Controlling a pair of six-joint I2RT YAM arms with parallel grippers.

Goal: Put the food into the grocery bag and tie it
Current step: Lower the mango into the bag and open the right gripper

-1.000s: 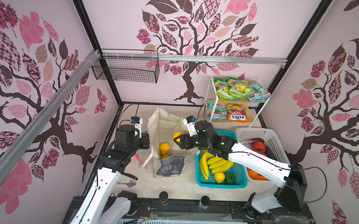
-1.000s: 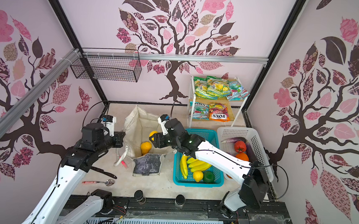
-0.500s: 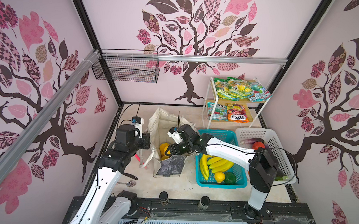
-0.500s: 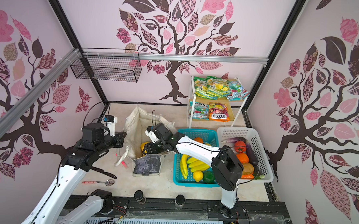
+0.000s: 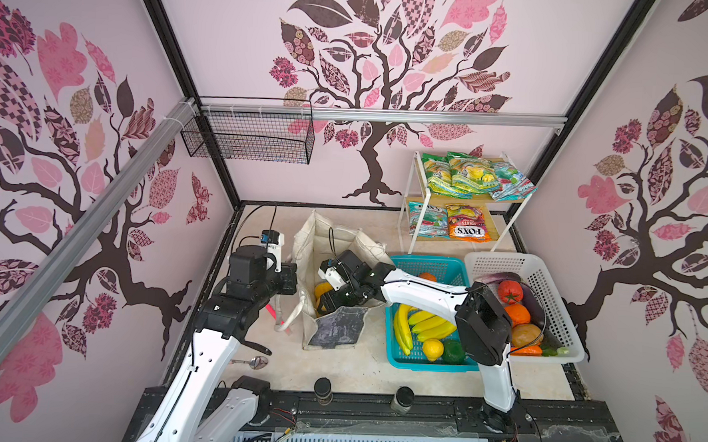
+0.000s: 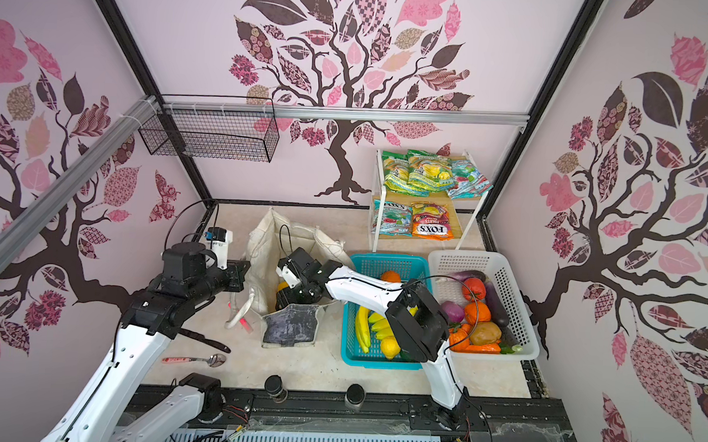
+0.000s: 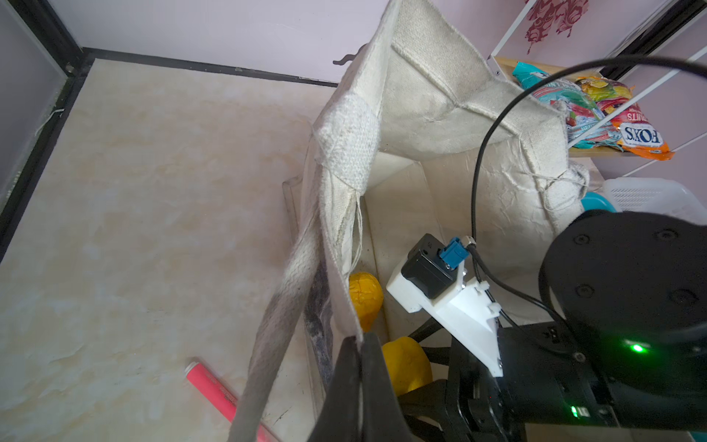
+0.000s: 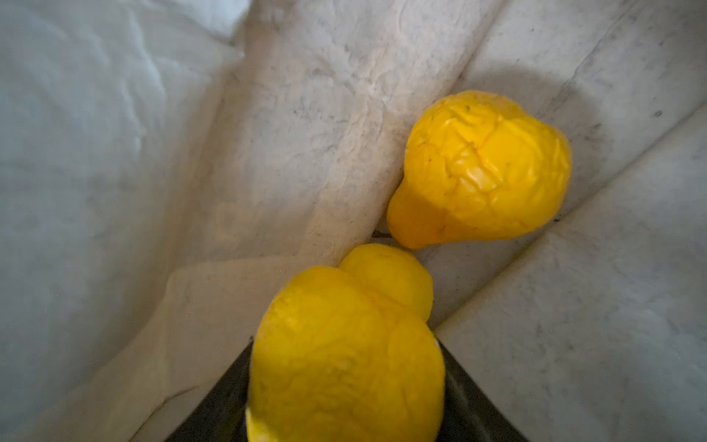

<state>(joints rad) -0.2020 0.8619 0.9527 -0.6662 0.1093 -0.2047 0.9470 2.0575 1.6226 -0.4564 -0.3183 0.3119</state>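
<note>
The grocery bag [image 5: 318, 237] stands open beside the teal basket [image 5: 425, 262]. The left gripper [image 7: 361, 344], jaws pinched together on the bag's rim, holds the mouth wide. The right gripper [image 5: 331, 302] reaches down inside, starting to let go of a yellow fruit [image 8: 344, 356], low beside a second fruit [image 8: 482, 168] on the bag floor.

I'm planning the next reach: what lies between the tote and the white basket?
The teal basket, with bananas and a lemon in it; the right arm reaches across it into the tote. Both top views show this.
</note>
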